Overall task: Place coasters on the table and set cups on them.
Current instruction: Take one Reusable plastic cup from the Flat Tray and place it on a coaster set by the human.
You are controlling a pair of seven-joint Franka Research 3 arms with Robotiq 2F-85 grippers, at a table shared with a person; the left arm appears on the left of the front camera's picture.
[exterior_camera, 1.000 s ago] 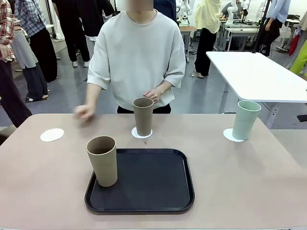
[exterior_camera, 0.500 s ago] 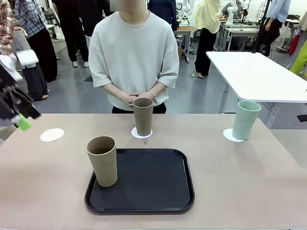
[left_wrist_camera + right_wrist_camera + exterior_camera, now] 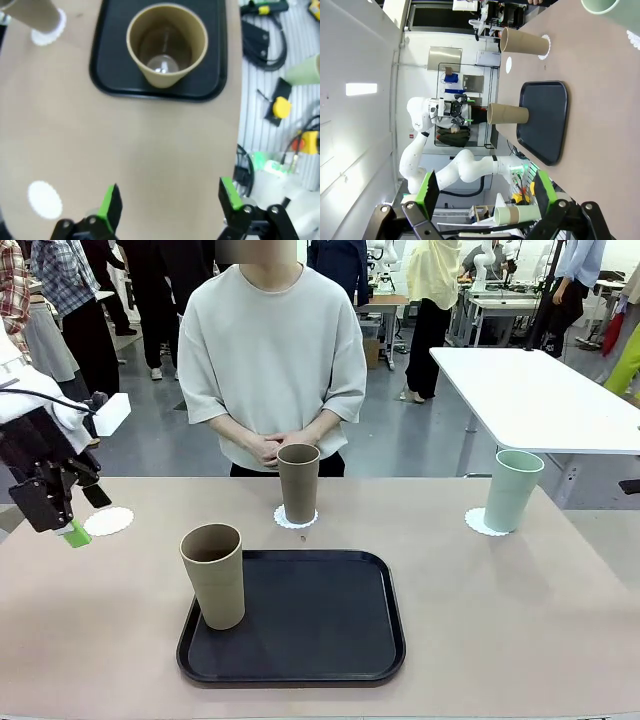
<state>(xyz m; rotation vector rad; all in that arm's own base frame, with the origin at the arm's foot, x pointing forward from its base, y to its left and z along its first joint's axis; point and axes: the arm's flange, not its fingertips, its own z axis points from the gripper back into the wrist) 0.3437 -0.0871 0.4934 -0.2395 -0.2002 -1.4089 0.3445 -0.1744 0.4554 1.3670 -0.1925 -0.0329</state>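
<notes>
The left gripper (image 3: 84, 517) is hanging above the left end of the table (image 3: 500, 610) with its jaws spread wide and nothing between them. In the front view its arm is running off the picture's side. One green pad is facing the camera, while the other finger is turning its dark back. Just beside the fingertips the bare coaster (image 3: 108, 521) is lying flat on the table; in the left wrist view it is appearing as a blurred white disc (image 3: 45, 200) near the bottom corner. The tan cup (image 3: 213, 575) is standing upright at the left side of the black tray (image 3: 320, 625), covering part of that rim. The brown cup (image 3: 298, 483) is sitting on the middle coaster (image 3: 296, 519), whose scalloped edge is barely peeking out around the base, and the cup is hiding part of the person's clasped hands (image 3: 272, 447). The mint cup (image 3: 512, 490) is standing on the right-hand coaster (image 3: 478, 524), leaving a sliver showing. The right gripper (image 3: 485, 189) is holding its jaws wide apart and empty, away from the cups. Its view is rolled sideways, with the mint cup being cut off at the top corner.
</notes>
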